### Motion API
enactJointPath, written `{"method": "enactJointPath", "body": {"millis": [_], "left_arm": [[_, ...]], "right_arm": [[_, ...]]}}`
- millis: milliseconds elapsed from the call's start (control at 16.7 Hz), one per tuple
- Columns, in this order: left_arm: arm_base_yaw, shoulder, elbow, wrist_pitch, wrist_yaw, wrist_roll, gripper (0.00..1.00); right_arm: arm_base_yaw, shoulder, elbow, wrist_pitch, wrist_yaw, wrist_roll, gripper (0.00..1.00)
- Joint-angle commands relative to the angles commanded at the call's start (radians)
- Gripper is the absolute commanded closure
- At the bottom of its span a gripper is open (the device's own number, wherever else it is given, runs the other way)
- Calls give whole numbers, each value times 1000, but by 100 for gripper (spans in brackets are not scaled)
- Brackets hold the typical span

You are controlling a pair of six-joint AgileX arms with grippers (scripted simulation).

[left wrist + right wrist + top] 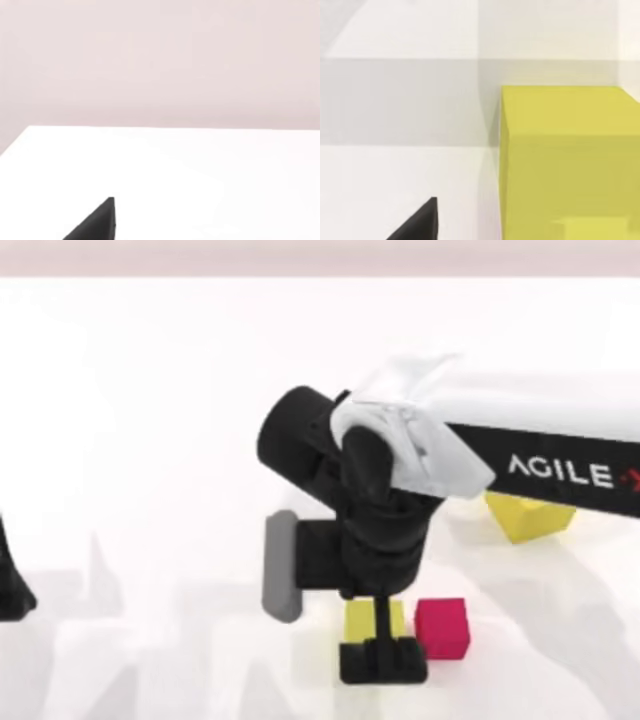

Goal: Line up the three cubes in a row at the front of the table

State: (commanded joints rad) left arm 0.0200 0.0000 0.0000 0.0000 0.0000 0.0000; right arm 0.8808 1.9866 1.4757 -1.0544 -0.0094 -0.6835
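While the right end effector (pixel 382 660) reaches for the yellow cube (pixel 360 618), the magenta cube (pixel 442 627) sits beside.

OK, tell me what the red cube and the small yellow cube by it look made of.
Red cube: flat, even magenta with no shine or grain, so a matte plastic or painted block, at a guess. Small yellow cube, under the right pincer: the same plain dull finish close up, no glare, no texture. The rendering leaves the real material open.

Cubes — three are counted on one white table (pixel 150 440): one small magenta-red cube (pixel 443 627) and two yellow — a smaller yellow cube (pixel 360 618) and a larger yellow cube (pixel 525 517). Two arms are counted.
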Motion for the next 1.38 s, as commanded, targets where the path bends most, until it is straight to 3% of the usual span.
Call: {"method": "enactJointPath", "body": {"millis": [180,600,780,1140,1380], "left_arm": [[0,0,0,0,0,0,0],[0,0,0,0,0,0,0],[0,0,0,0,0,0,0],[0,0,0,0,0,0,0],[0,0,0,0,0,0,0]], "right_arm": [[1,-31,60,-89,-1,-1,0],[-36,-24,80,-101,0,35,0],[-142,4,118,-113,3,160,0],[-441,72,197,-145,9,549,0],[-563,90,232,-149,11,678,0]]}}
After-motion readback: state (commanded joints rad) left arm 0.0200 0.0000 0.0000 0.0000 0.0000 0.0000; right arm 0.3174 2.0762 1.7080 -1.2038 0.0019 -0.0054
